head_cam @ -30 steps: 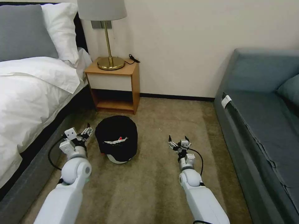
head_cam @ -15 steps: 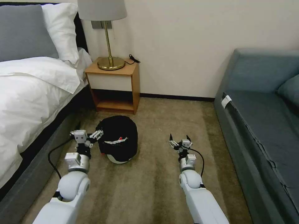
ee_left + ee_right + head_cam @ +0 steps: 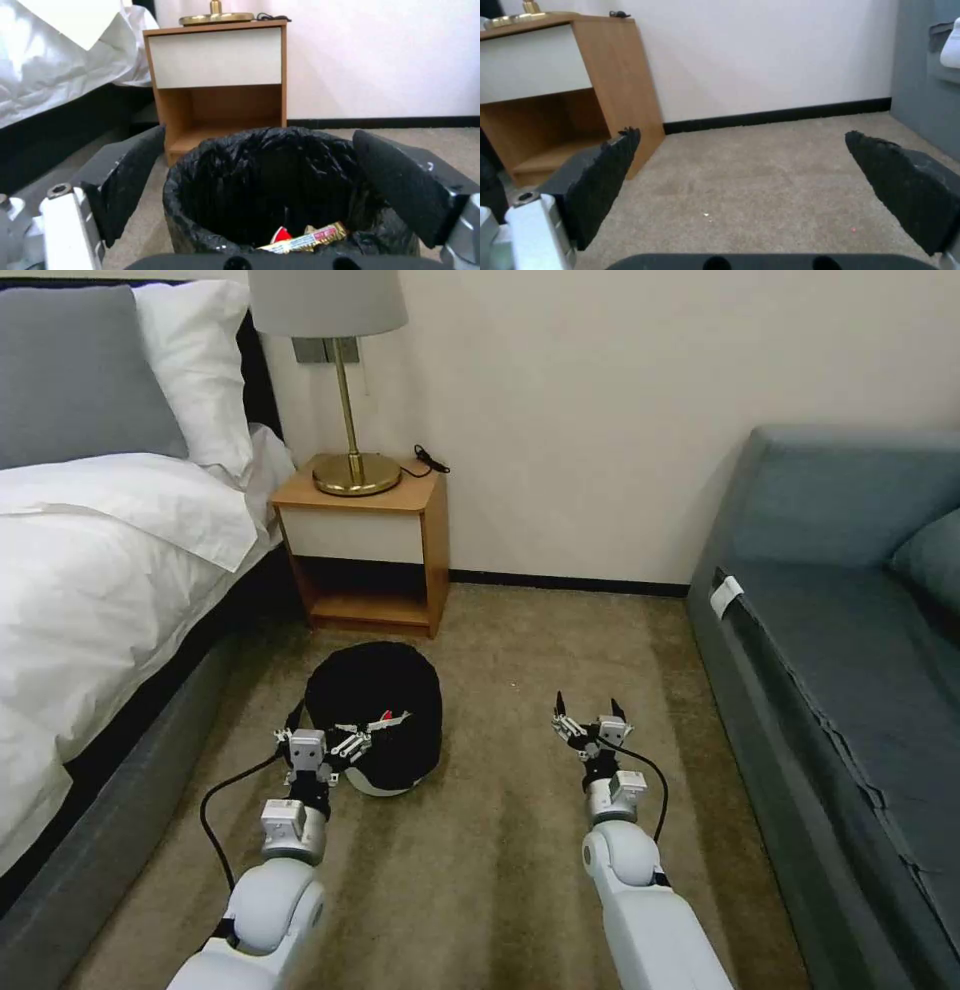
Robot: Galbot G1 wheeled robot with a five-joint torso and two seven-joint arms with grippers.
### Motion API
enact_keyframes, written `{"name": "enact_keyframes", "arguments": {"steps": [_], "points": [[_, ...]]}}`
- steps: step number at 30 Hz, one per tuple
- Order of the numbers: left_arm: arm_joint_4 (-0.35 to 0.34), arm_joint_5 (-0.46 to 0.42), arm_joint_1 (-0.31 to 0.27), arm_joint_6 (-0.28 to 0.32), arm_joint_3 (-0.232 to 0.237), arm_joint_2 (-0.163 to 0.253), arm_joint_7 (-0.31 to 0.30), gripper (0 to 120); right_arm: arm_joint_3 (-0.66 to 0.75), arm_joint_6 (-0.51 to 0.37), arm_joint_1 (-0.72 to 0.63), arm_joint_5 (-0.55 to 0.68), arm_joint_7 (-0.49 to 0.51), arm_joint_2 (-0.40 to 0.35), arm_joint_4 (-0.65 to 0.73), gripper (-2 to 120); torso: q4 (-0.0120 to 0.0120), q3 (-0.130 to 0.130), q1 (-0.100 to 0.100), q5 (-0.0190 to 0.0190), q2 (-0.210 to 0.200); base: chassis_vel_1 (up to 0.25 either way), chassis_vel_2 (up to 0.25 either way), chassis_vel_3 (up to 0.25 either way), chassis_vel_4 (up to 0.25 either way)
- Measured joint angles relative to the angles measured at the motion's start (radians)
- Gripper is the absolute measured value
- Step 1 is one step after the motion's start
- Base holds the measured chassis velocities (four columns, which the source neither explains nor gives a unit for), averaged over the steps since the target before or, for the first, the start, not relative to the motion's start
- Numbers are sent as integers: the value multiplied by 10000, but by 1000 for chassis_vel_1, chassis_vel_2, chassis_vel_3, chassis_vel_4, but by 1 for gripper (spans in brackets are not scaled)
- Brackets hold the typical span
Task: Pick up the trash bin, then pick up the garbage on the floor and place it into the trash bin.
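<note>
While the right gripper (image 3: 590, 717) hovers spread and empty over beige carpet (image 3: 500, 850), the left gripper (image 3: 352, 740) gapes short of the black-bagged round trash bin (image 3: 375, 700), holding nothing.

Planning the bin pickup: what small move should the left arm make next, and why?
Probably ease the left gripper forward and down and close on the near rim of the round, black-bagged trash bin: its fingers are open, the rim lies beyond and below them, unclamped. The right gripper hovers open over carpet.

A crinkly black plastic bag (image 3: 260, 176) wraps the small round white-bodied bin (image 3: 372, 782). Inside shows a red-and-white snack packet (image 3: 305, 239) with gold edges. Beige carpet (image 3: 500, 850) underneath; honey-brown wooden nightstand (image 3: 365, 555) with a cream drawer front.
</note>
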Motion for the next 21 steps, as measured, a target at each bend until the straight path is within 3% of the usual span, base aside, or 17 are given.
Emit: {"name": "enact_keyframes", "arguments": {"steps": [21], "points": [[-8, -49, -19, 15, -14, 0, -33, 100, -14, 2, 9, -3, -1, -3, -21, 100, 0, 1, 0, 0, -3, 0, 0, 0, 0]]}}
